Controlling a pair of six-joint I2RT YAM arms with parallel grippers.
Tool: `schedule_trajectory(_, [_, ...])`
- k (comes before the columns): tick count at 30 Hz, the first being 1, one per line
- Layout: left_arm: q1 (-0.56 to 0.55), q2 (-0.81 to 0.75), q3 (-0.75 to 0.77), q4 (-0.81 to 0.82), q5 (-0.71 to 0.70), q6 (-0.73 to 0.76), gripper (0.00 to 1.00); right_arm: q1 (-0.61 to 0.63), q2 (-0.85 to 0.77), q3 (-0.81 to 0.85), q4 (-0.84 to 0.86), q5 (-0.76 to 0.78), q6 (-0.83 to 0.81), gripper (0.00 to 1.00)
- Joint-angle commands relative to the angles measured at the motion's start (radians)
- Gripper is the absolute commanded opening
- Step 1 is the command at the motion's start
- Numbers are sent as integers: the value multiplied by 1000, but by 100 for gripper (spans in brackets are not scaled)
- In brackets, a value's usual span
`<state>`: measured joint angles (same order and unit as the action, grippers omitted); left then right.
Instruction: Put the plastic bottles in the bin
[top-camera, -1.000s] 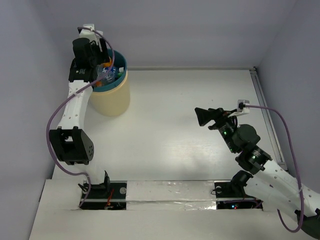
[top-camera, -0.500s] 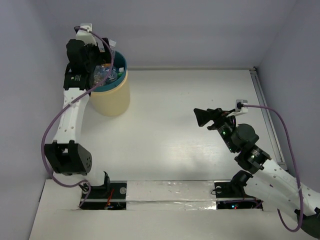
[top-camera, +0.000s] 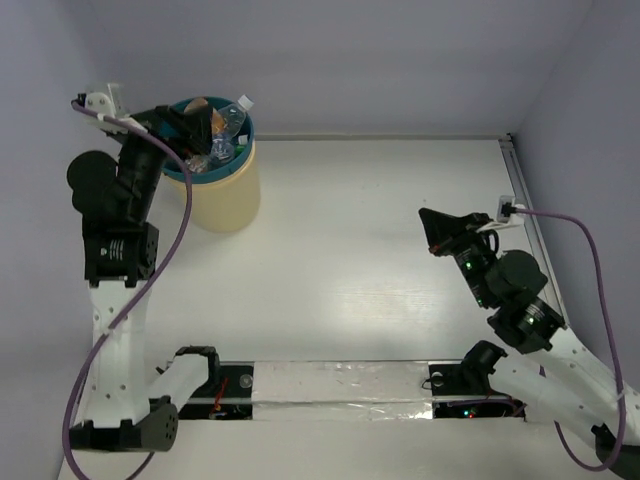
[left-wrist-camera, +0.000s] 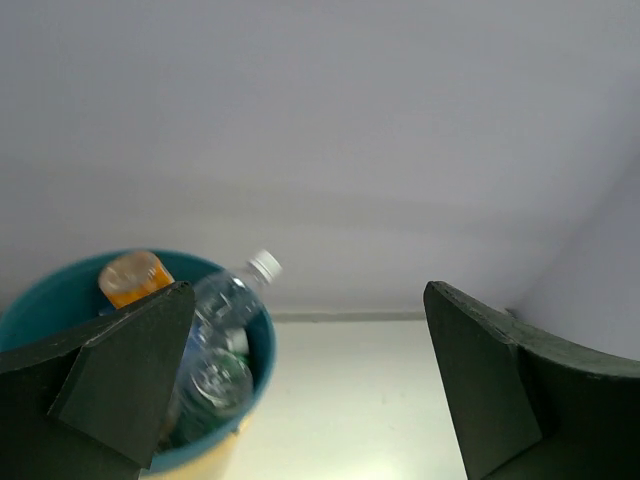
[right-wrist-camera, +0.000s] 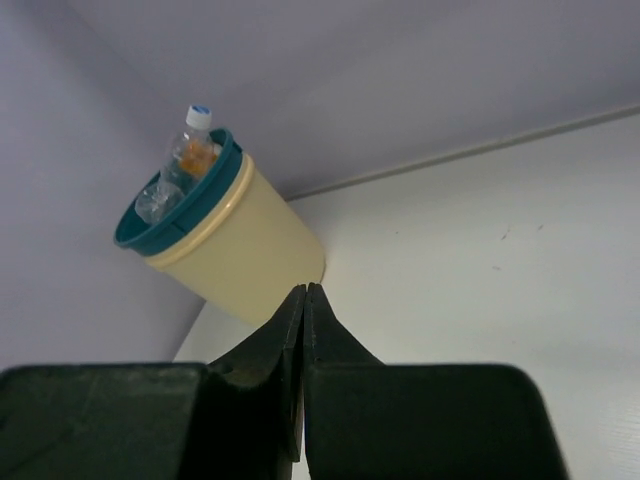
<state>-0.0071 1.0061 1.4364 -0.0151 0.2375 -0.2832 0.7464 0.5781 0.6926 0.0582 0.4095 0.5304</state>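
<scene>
Top external view puts the bin (top-camera: 225, 200) in the far left corner of the table (top-camera: 380, 260), with the plastic bottles (top-camera: 226, 124) heaped inside and one cap poking above the rim. Your left gripper (top-camera: 188, 130) hangs at that rim, jaws spread and empty, as for a drop. The right gripper (top-camera: 440, 228), pressed together on nothing, idles well apart.

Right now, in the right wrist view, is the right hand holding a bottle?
No, the right hand is shut, its fingers pressed flat together with nothing between them.
</scene>
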Motion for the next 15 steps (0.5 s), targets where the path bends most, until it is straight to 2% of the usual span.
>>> schedule_trajectory(1, [-1,-123,-74,-23,78,-82,99,-1,-69,103,-69,104,-98,0])
schedule_trajectory(3, [-1,-188,-125,-29,106,-93,99,-1,-132,160,-147,158,-147,3])
schedule_trajectory(5, [-1,-280,-186,-60,117,-109,99,-1,-200,189,-178,216,-174,17])
schedule_trajectory(6, [-1,-314,-209,-75,121,-109,99,-1,-219,205,-181,222,-194,40])
schedule_trajectory(8, [-1,-400,-293,-94,128,-114,99,-1,-244,212,-202,253,-191,67])
schedule_trajectory(9, [-1,-426,-315,-104,128,-113,99,-1,-251,211,-210,265,-169,85])
schedule_trajectory(12, [-1,-500,-409,-128,141,-103,99,-1,-216,196,-227,305,-129,96])
schedule_trajectory(15, [-1,-518,-441,-164,128,-88,99,-1,-172,193,-236,302,-93,99])
